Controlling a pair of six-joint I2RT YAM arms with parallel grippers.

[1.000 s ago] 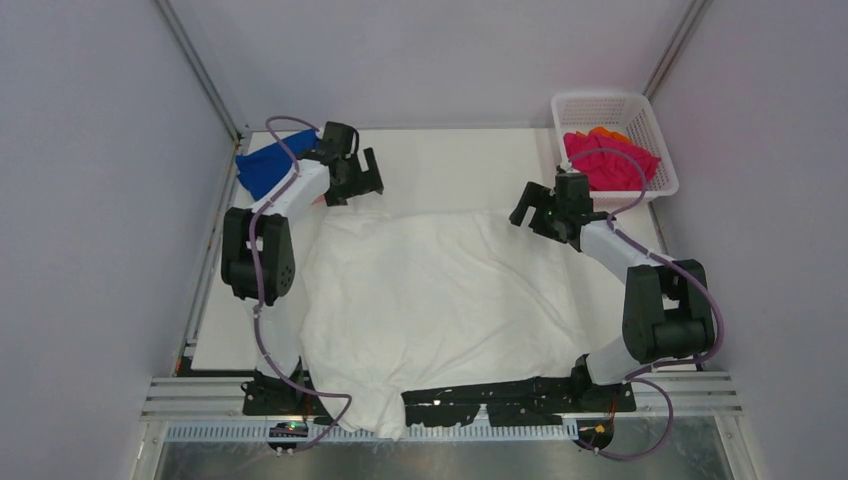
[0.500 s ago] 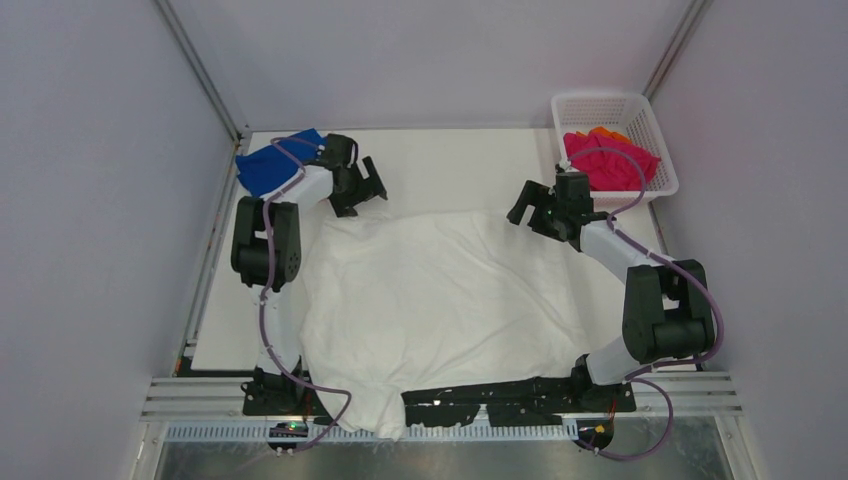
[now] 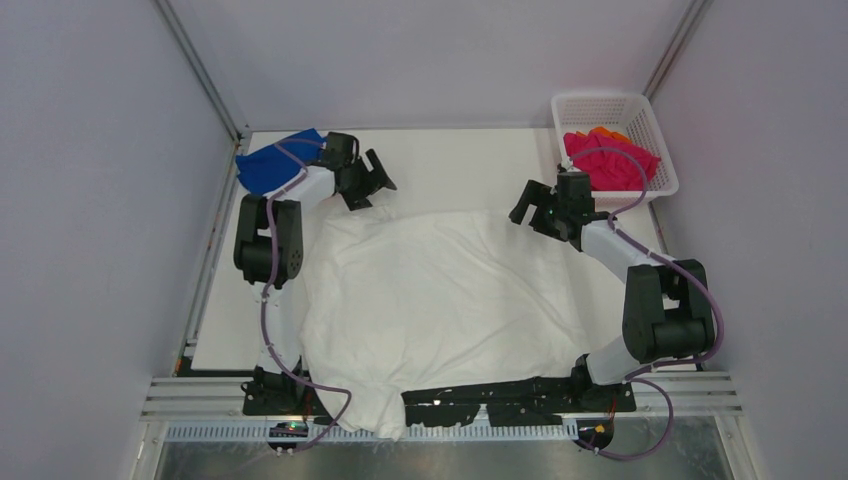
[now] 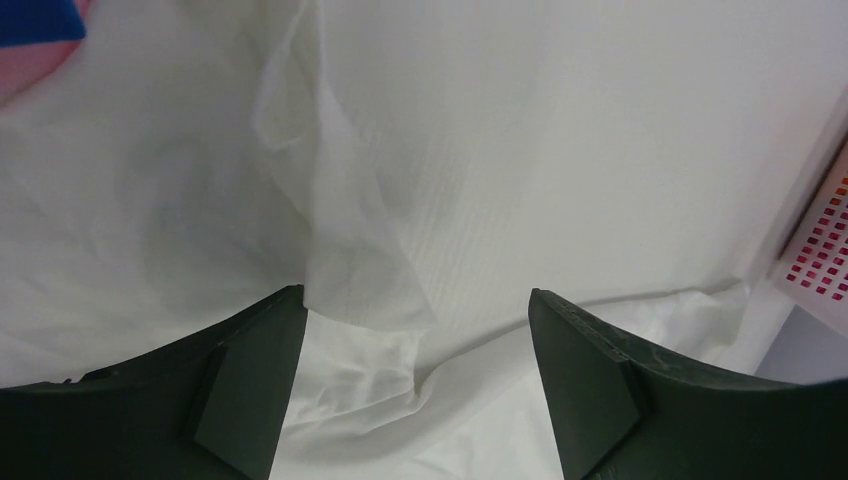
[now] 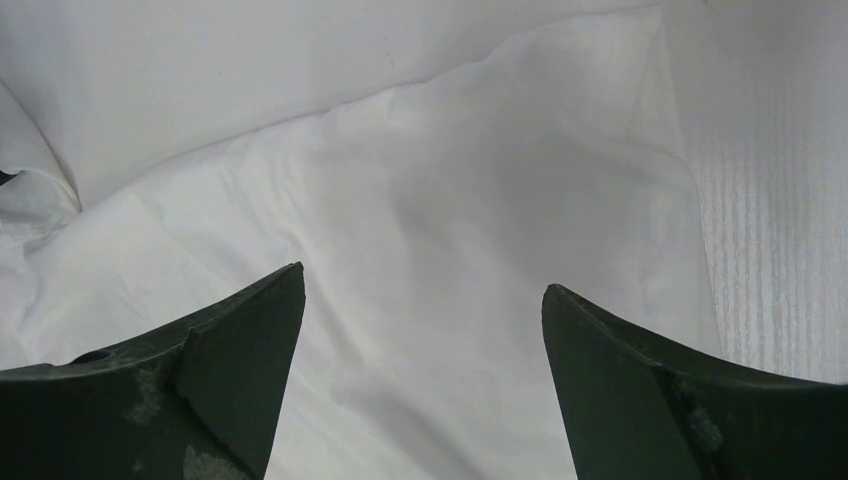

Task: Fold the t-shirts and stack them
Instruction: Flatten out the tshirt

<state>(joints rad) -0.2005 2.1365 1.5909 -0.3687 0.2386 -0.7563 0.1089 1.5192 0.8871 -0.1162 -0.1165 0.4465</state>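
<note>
Since earlier the left arm has moved lower and to the right, the left gripper (image 3: 370,182) tilting at the far edge of the white t-shirt (image 3: 440,290) spread out; the right gripper (image 3: 540,208) is hovering opposite. Left wrist: fingers (image 4: 250,390) are gaping empty over a raised fold. Right wrist: fingers (image 5: 230,390) are gaping over flat cloth.

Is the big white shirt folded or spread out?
Spread out: the white t-shirt lies wide and rumpled across the table, with no neat folds.
</note>
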